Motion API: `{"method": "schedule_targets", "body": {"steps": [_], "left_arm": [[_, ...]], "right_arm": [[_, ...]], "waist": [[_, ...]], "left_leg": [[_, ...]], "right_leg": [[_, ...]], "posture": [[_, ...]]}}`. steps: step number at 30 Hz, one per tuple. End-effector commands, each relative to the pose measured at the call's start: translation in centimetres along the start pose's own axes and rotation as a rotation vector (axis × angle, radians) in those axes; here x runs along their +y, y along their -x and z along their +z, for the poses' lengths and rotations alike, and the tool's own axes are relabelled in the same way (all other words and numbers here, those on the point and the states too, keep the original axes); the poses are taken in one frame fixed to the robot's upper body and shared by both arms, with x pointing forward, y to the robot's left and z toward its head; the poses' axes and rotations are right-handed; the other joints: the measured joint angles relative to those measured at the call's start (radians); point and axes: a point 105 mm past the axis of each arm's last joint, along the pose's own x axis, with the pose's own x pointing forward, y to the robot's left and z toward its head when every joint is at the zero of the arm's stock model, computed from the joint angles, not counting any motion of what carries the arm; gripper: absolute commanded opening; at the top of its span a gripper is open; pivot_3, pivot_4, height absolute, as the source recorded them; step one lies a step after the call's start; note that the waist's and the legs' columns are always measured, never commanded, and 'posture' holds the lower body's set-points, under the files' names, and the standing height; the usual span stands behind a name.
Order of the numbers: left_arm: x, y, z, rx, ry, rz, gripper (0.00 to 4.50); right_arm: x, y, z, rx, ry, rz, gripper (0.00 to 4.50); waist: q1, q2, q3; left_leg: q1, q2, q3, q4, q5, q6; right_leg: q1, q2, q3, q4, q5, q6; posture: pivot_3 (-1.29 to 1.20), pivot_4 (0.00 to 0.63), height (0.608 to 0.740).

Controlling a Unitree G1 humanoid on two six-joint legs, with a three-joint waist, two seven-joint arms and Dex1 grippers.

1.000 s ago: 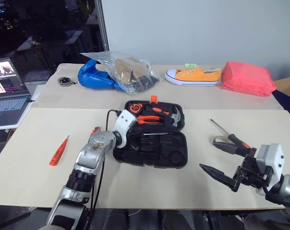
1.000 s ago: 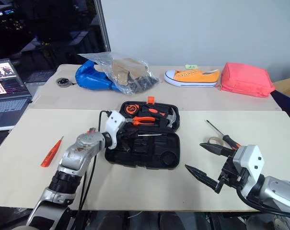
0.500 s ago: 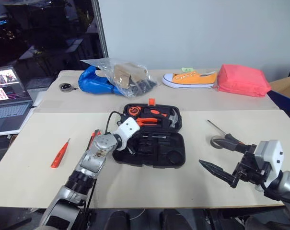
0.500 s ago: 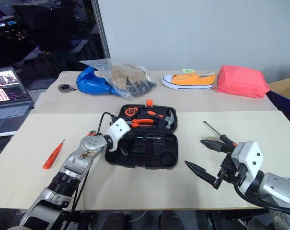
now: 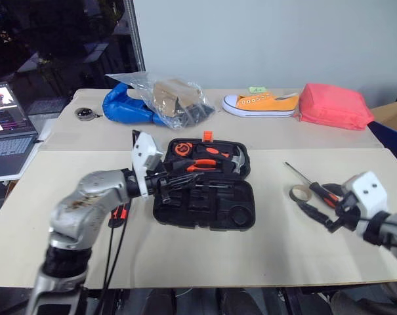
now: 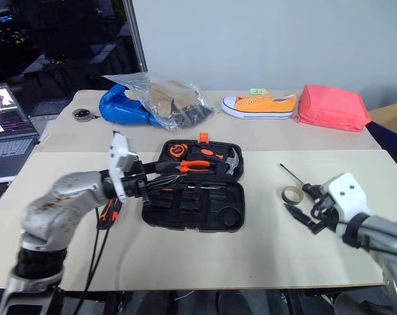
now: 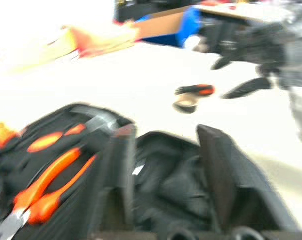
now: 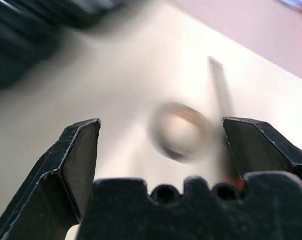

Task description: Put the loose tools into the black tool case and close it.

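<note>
The black tool case (image 5: 241, 215) lies open at the table's middle, with orange pliers (image 5: 201, 165) and a hammer (image 5: 237, 159) in its far half. My left gripper (image 5: 177, 184) hovers over the case's left side, pointing right, open and empty; between its fingers the left wrist view looks into the case (image 7: 170, 185). To the right lie a greyish tape roll (image 5: 298, 193) and a black-and-orange screwdriver (image 5: 325, 193). My right gripper (image 5: 316, 205) stands wide open just short of the tape roll (image 8: 178, 131). An orange tool end (image 6: 107, 211) peeks out beside my left forearm.
Along the back are a blue boxing glove, a clear plastic bag (image 5: 175, 98), an orange shoe (image 5: 264, 104) and a pink pouch (image 5: 334, 106). A laptop (image 5: 4, 125) sits at the far left. Bare tabletop lies in front of the case.
My left gripper has lifted out of the case, swung to point right and opened. My right gripper has moved right and forward, up to the tape roll.
</note>
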Motion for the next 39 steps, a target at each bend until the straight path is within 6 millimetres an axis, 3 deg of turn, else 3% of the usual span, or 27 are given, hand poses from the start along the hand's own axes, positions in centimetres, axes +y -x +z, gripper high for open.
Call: {"method": "schedule_targets", "body": {"steps": [1,3,12,23,27,32,33,34,36,39], "left_arm": [[-2.5,0.0,1.9,-0.019,-0.013,-0.081,3.53],[-3.1,0.0,2.3,-0.015,-0.02,-0.09,4.22],[-4.1,-0.2,2.6,0.026,-0.033,-0.121,4.22],[-4.0,0.0,2.2,0.022,-0.027,-0.086,4.22],[-3.9,0.2,2.0,0.022,-0.027,-0.079,4.3],[-3.9,0.3,1.8,0.022,-0.026,-0.073,4.3],[-3.8,0.4,1.8,0.022,-0.028,-0.072,4.3],[-3.8,0.4,1.8,0.021,-0.028,-0.071,4.3],[-3.9,0.5,1.8,0.02,-0.032,-0.072,4.3],[-4.0,1.0,1.9,0.013,-0.026,-0.075,4.3]], "right_arm": [[-1.9,-0.3,0.4,0.061,0.03,-0.014,4.5],[-3.0,-0.7,0.9,0.093,-0.021,-0.007,4.5],[-4.5,-2.4,-1.1,0.37,0.077,0.059,4.5],[-4.7,-4.6,-2.8,0.481,0.086,-0.015,4.5],[-4.5,-4.9,-3.1,0.492,0.062,-0.005,3.52],[-4.2,-4.9,-3.3,0.493,0.07,0.011,1.72],[-4.2,-4.8,-3.2,0.486,0.067,0.015,1.67],[-4.1,-4.7,-3.1,0.48,0.062,0.015,1.09],[-4.1,-3.9,-2.0,0.424,0.081,0.024,0.95],[-2.3,-2.6,1.3,0.269,0.064,0.112,0.95]], "waist": [[0.004,0.0,0.0],[0.002,0.0,0.001],[-0.002,-0.001,0.002],[-0.003,-0.001,0.002],[-0.002,-0.001,0.002],[-0.001,-0.001,0.002],[-0.001,-0.001,0.002],[-0.001,-0.001,0.002],[0.0,-0.001,0.002],[0.003,0.0,0.002]], "left_leg": [[0.0,0.0,0.0,0.0,0.0,0.0],[0.0,0.0,-0.001,0.0,0.0,0.0],[0.0,0.0,-0.001,0.0,0.0,0.0],[-0.001,0.0,-0.001,0.0,0.0,0.0],[0.0,0.0,0.0,0.0,0.0,0.0],[0.0,0.0,0.0,0.0,0.0,0.0],[0.0,0.0,0.0,0.0,0.0,0.0],[0.0,0.0,0.0,0.0,0.0,0.0],[0.0,0.0,-0.001,0.0,0.0,0.0],[-0.002,0.0,-0.001,0.0,0.0,0.0]], "right_leg": [[0.0,0.0,0.0,0.0,0.0,0.0],[0.0,0.0,-0.001,0.0,0.0,0.0],[0.0,0.0,-0.001,-0.001,0.0,0.0],[-0.001,0.0,-0.001,-0.001,0.0,0.0],[-0.001,0.0,0.0,0.0,0.0,0.0],[0.0,0.0,0.0,0.0,0.0,0.0],[0.0,0.0,0.0,0.0,0.0,0.0],[-0.001,0.0,0.0,-0.001,0.0,0.0],[-0.001,0.0,-0.001,-0.001,0.0,0.0],[-0.003,0.0,-0.001,0.0,0.0,0.0]], "posture": [[0.0,0.15,0.74],[0.0,0.15,0.74],[0.0,0.15,0.74],[0.0,0.15,0.74],[0.0,0.15,0.74],[0.0,0.15,0.74],[0.0,0.15,0.74],[0.0,0.15,0.74],[0.0,0.15,0.74],[0.0,0.15,0.74]]}}
